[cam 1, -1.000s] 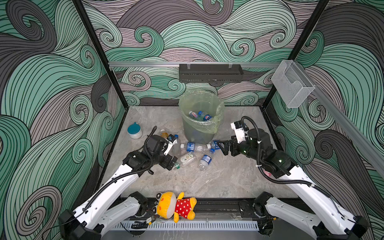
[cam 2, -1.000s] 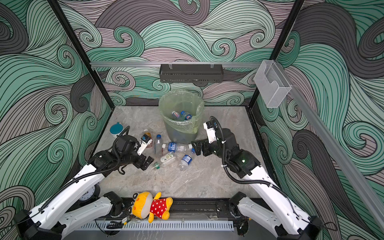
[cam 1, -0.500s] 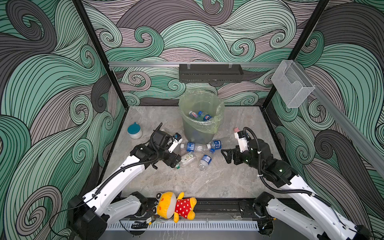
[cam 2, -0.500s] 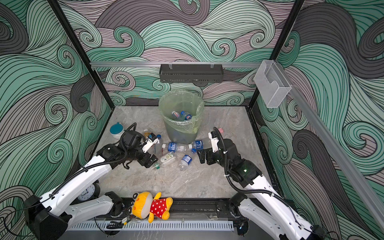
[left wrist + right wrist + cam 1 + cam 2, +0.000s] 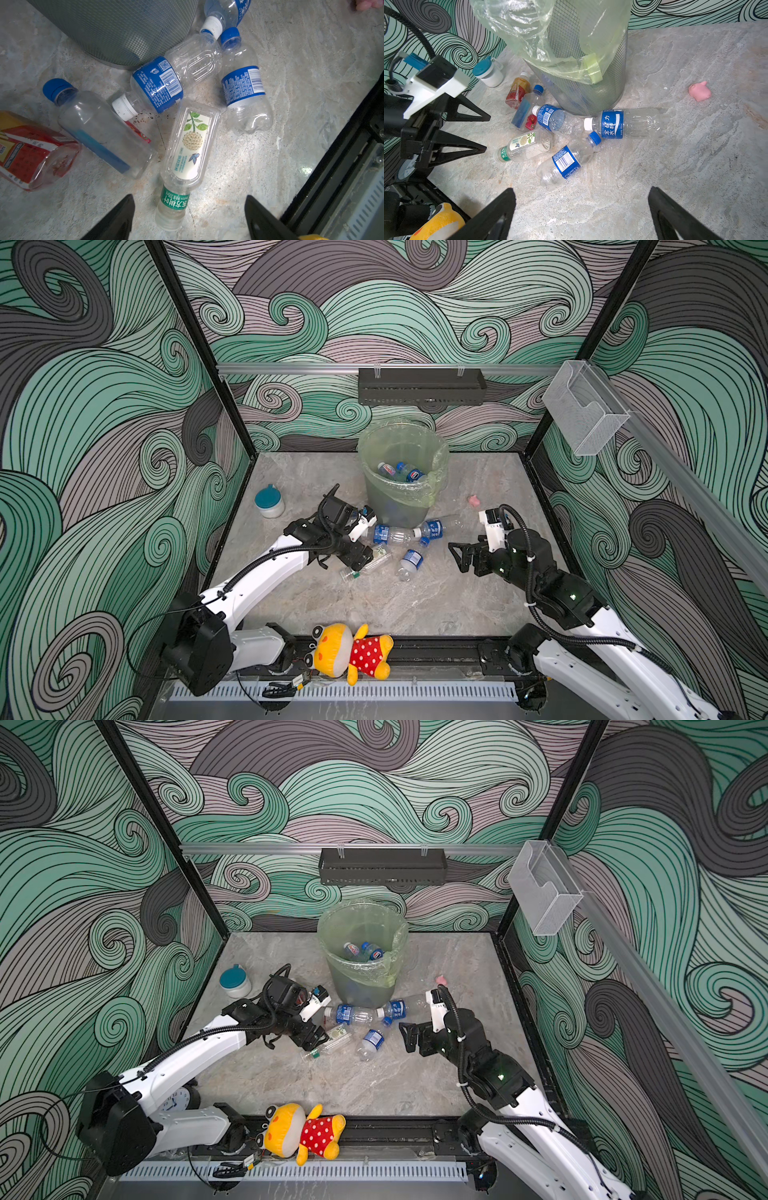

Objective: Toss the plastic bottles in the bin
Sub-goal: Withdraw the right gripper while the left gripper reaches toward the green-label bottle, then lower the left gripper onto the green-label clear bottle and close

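The bin (image 5: 386, 506) stands at the back middle, lined with a pale green bag, with plastic bottles (image 5: 409, 473) inside. Several more bottles lie on the floor in front of it: blue-labelled ones (image 5: 388, 534) (image 5: 623, 124) (image 5: 566, 162), a clear one with a green neck band (image 5: 190, 143), a label-less blue-capped one (image 5: 99, 128) and an orange-red one (image 5: 27, 153). My left gripper (image 5: 189, 197) is open, low over the floor, with the green-banded bottle's cap end between its fingers, untouched. My right gripper (image 5: 581, 189) is open and empty, right of the heap (image 5: 456, 558).
A teal-lidded white cup (image 5: 269, 504) stands left of the bin and a small pink toy (image 5: 473, 500) lies to its right. A yellow plush toy (image 5: 353, 651) rests on the black front rail. A clear wall box (image 5: 582, 414) hangs at the right.
My left gripper has moved right, onto the green-banded bottle, and its jaws have narrowed somewhat. My right gripper has drawn back a little from the bottles by the bin, still open.
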`<state>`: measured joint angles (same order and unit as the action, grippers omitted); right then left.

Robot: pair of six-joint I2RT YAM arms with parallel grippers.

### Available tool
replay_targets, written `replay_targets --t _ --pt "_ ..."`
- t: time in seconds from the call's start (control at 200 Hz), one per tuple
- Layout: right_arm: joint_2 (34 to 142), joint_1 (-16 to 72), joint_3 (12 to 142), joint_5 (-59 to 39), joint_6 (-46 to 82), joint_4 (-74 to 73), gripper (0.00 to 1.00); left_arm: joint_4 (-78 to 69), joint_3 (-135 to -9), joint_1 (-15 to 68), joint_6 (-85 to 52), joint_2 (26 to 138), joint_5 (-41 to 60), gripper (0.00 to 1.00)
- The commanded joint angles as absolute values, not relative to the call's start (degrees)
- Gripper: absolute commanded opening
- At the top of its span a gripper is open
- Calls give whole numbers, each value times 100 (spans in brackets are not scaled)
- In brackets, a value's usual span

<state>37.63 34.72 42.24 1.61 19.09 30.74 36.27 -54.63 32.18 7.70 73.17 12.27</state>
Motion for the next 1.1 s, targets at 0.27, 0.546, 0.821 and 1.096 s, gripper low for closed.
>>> replay_targets --t 0.27,0.546,0.821,1.096 --pt "3490 3441 3991 372 2186 3159 100 3406 -5795 3417 576 8009 1399 77" --pt "3297 3437 3936 425 2230 3198 100 3425 -6036 3577 519 8811 1050 79" --pt "3142 3437 3836 465 2328 3222 100 3305 -6148 3674 492 9339 712 81" --pt "3085 3439 3812 530 2336 3245 100 3261 -6152 3755 482 9666 683 78"
